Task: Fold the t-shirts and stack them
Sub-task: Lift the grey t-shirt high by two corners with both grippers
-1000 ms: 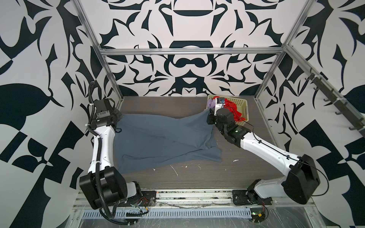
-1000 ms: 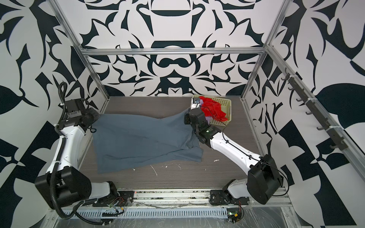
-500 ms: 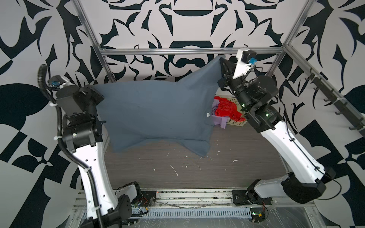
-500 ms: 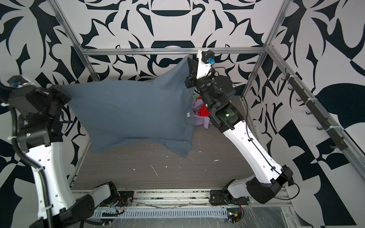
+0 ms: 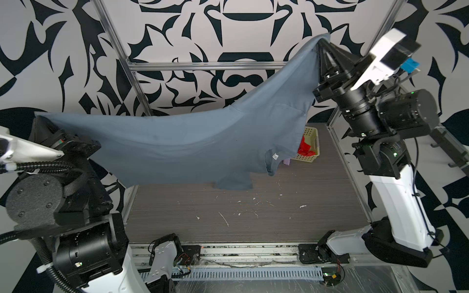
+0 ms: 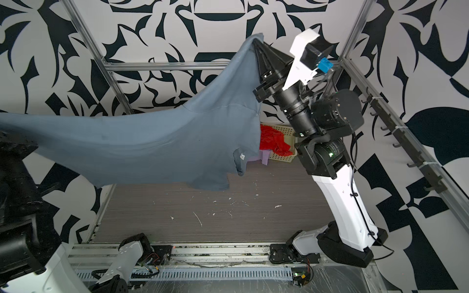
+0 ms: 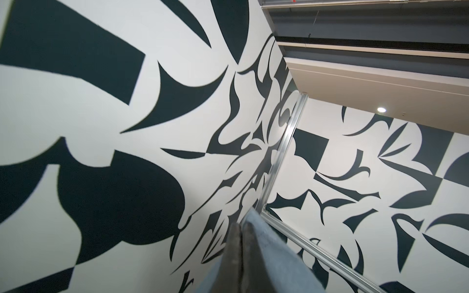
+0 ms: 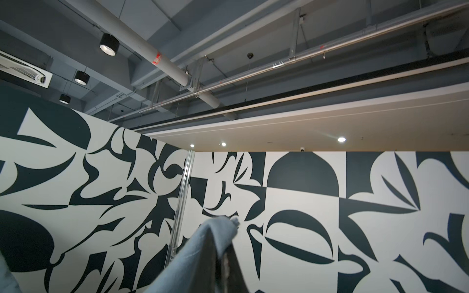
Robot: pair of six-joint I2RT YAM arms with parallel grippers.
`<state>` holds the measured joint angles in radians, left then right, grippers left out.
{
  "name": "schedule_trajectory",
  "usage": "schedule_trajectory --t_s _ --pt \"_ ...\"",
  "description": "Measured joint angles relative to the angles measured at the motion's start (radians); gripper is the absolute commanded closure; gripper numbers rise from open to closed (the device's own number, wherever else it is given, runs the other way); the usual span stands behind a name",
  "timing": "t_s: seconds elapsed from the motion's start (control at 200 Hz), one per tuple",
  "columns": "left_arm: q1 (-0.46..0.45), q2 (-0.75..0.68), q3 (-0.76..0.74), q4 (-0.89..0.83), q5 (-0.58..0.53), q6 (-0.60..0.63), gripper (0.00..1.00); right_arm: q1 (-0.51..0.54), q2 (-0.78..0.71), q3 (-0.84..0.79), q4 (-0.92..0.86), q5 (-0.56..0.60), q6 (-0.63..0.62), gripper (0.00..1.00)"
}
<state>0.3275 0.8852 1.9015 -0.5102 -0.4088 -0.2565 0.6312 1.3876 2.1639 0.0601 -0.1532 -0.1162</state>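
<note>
The slate blue-grey t-shirt [image 5: 177,147] [image 6: 142,147] hangs spread in the air between both arms, one sleeve [image 5: 233,184] dangling just above the table. My left gripper [image 5: 38,117] [image 7: 239,225] is shut on its upper left corner. High at the back right, my right gripper [image 5: 320,41] [image 6: 255,41] [image 8: 222,250] is shut on another corner, with cloth [image 8: 193,253] draped over its tips. A bright red t-shirt [image 5: 305,148] [image 6: 272,142] lies in the basket. The pale lilac t-shirt [image 5: 288,161] [image 6: 264,157] hangs over the basket's front, partly hidden by the blue-grey one.
A cream perforated basket [image 5: 313,134] [image 6: 285,158] stands at the back right of the wood-grain table [image 5: 253,215]. Small white scraps [image 5: 224,218] dot the table. Metal frame posts [image 5: 119,55] and patterned walls close in the sides and back.
The blue-grey t-shirt lay flat on the table a second ago. Both arms have lifted it into the air, the right corner rising higher than the left, and both have come nearer the camera.
</note>
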Motion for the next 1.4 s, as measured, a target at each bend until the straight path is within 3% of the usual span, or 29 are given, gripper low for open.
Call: schedule_trajectory --t_s 0.37,0.55,0.715,1.125,1.4 --pt "0.0 0.082 -0.034 0.095 -0.042 0.052 1.0 0.0 0.301 0.395 0.013 -0.044 -0.045 1.0" --pt "0.0 0.105 -0.047 0.098 -0.041 0.053 1.0 0.0 0.407 0.457 -0.044 -0.05 -0.048 1.0" --pt "0.0 0.068 -0.047 0.094 -0.039 0.052 1.0 0.006 0.376 0.441 -0.073 -0.069 -0.04 1.0" --pt "0.0 -0.03 -0.028 0.065 -0.032 0.022 1.0 0.015 0.12 0.341 -0.053 -0.109 0.021 1.0" --pt "0.0 -0.032 -0.05 0.074 -0.04 0.021 1.0 0.015 0.139 0.331 -0.04 -0.108 0.007 1.0"
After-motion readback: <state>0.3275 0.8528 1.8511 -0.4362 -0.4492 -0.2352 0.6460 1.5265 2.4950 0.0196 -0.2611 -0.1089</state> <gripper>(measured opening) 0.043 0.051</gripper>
